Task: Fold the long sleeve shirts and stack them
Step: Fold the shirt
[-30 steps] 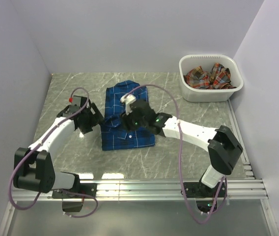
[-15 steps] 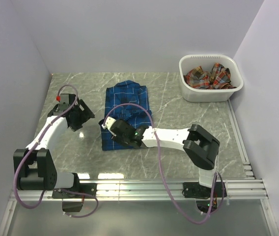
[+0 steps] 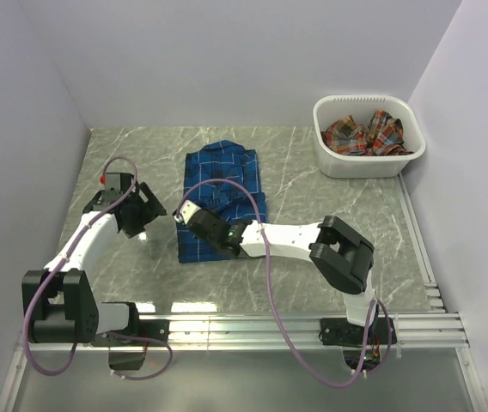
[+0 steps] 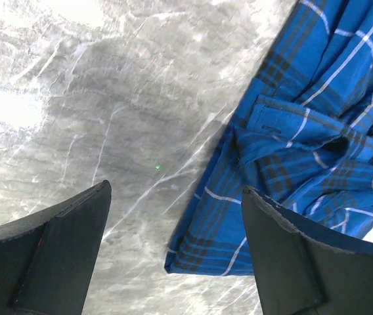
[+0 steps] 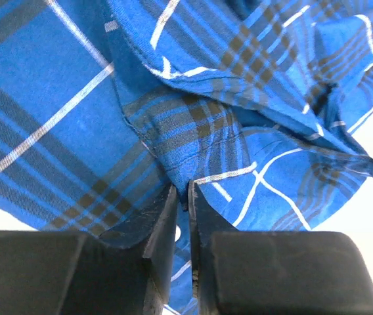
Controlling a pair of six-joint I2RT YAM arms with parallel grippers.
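The blue plaid shirt (image 3: 242,204) lies partly folded in the middle of the grey marbled counter (image 3: 313,180), its long side running from 6 to 12 o'clock. At about 6 o'clock on the cloth, near the middle of its width, the right tool (image 5: 186,195) presses low onto it. Its fingers are all but together and clamped on a raised fold of the blue fabric, with rumpled cloth bunched just past the tips. At 9 o'clock of the shirt, the left tool (image 4: 176,190) hangs over the counter just beside the shirt's left edge, fingers wide apart and holding nothing. Far off at 1 o'clock, near the back right corner, the red-orange plaid shirt (image 3: 362,135) lies crumpled inside the white plastic basket (image 3: 369,165).
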